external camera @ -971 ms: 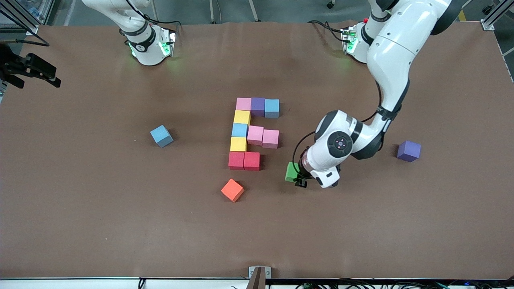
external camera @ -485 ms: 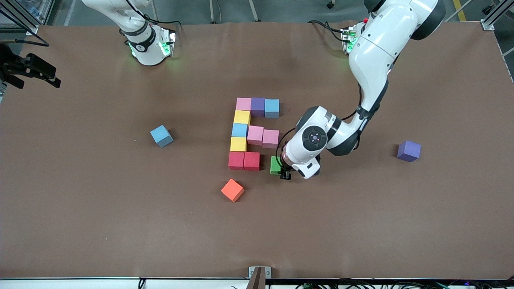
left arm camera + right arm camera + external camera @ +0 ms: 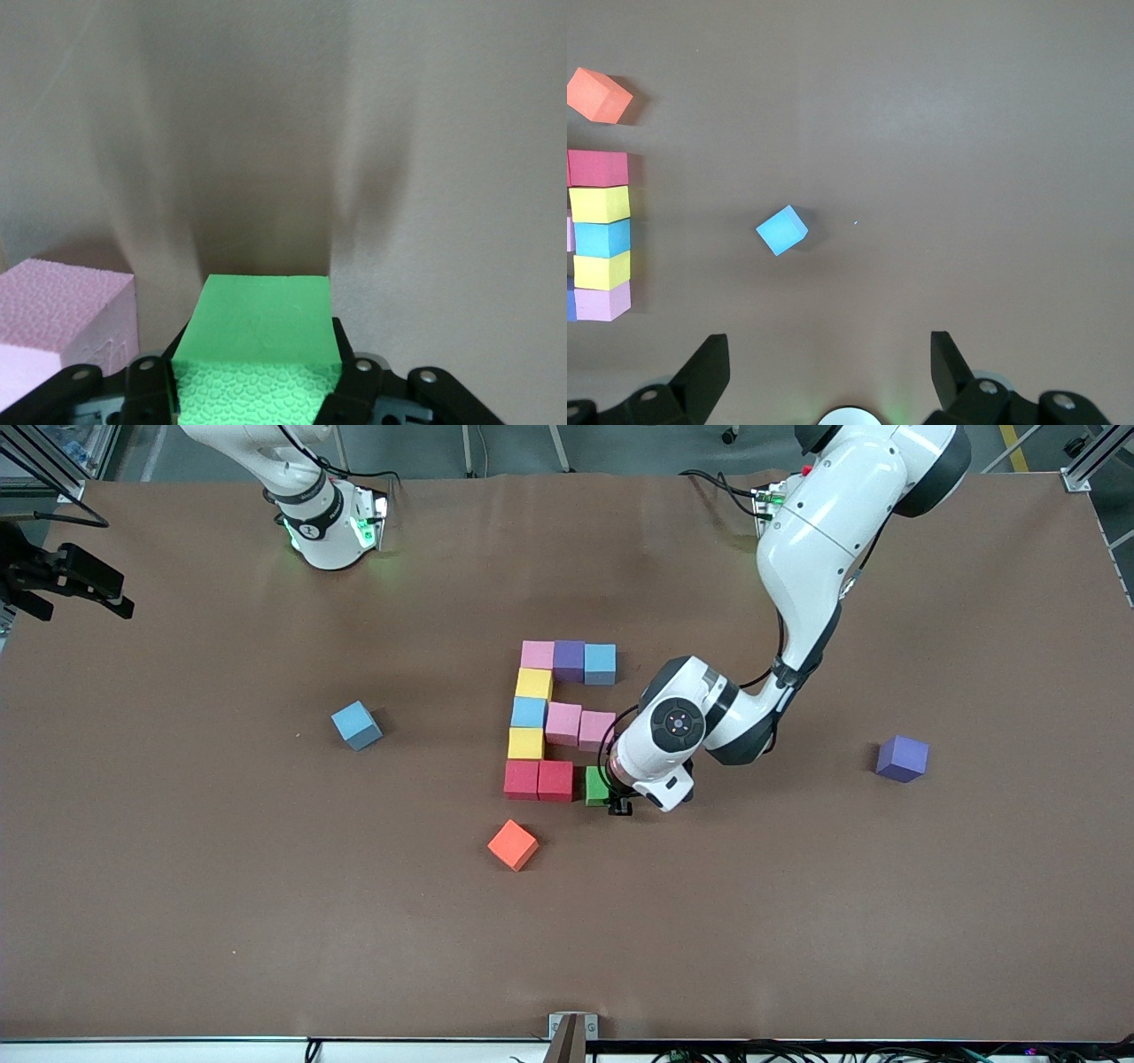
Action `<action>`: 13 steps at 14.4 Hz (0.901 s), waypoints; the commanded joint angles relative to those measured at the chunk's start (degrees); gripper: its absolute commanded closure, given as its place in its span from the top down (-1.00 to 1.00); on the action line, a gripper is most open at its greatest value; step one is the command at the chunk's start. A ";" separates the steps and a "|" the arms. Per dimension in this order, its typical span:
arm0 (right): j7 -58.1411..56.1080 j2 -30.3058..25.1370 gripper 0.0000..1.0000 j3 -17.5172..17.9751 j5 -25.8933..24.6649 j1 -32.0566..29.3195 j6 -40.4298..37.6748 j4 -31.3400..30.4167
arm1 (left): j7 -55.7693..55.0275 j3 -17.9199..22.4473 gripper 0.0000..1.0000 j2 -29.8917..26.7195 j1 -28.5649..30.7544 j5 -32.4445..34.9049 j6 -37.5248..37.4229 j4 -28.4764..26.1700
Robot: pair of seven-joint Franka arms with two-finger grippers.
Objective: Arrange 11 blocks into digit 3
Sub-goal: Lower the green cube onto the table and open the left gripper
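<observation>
Where the brown table (image 3: 177,921) ends at the top of the front view, grey floor shows, with metal frame legs at the corners and a black gripper at the right arm's end. Both arm bases glow green at the table's upper edge.

The digit 3 (image 3: 554,722) sits mid-table — a five-cube column of pink, yellow, blue, yellow, red, with purple (image 3: 569,659) and blue (image 3: 600,662) cubes extending the farthest row, two pink cubes (image 3: 580,727) the middle row, and a second red (image 3: 555,780) the nearest row. A loose blue cube (image 3: 357,724) lies toward the right arm's end, a loose purple cube (image 3: 902,758) toward the left arm's end, and the orange cube (image 3: 512,844) nearer the camera than the red pair.

The left gripper (image 3: 611,793) is clamped on the green cube (image 3: 595,785); the left wrist view shows the cube (image 3: 257,341) squeezed between both fingers (image 3: 151,390). The right gripper (image 3: 828,372) waits high over the loose blue cube (image 3: 781,229), jaws spread wide, holding nothing.

Against a second ago: the left arm has carried the green cube from a spot well apart from the figure to just beside the second red cube — whether they touch I cannot tell. All other cubes are unmoved.
</observation>
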 commanded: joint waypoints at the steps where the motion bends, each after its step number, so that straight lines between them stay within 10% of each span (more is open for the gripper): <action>1: 0.64 -1.95 1.00 -0.08 0.08 0.40 0.76 -1.98 | -1.48 0.62 -0.64 0.80 -1.23 -0.25 0.94 1.30; 13: 0.64 -1.95 1.00 0.01 0.52 0.31 0.85 -2.07 | -0.87 0.70 -0.58 1.42 -2.37 4.05 1.20 1.30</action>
